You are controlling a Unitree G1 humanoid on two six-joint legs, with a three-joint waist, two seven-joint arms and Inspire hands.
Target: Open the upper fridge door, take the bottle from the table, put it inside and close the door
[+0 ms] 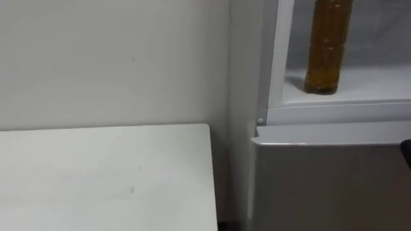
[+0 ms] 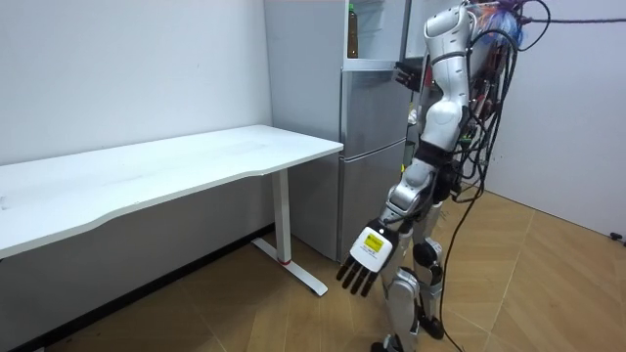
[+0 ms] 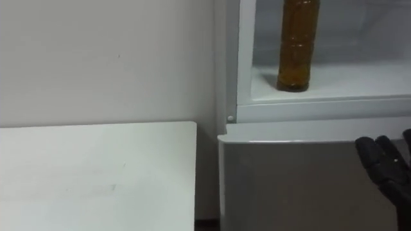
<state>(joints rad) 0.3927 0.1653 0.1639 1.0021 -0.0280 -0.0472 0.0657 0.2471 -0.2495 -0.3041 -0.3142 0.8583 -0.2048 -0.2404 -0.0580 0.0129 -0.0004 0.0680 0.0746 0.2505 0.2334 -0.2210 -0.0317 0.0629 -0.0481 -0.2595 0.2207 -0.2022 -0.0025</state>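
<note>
While the robot stands close before the grey fridge, its right hand is raised in front of the top of the lower door, on the right. The dark fingers are stretched out side by side and hold nothing; whether they touch the door cannot be told. The bottle, filled with amber liquid, stands upright on the white shelf of the open upper compartment, near its left wall and well apart from that hand. The left hand hangs low beside the robot's leg, fingers straight and slightly spread, pointing down at the floor, empty. A white table stands just left of the fridge, against the pale wall.
</note>
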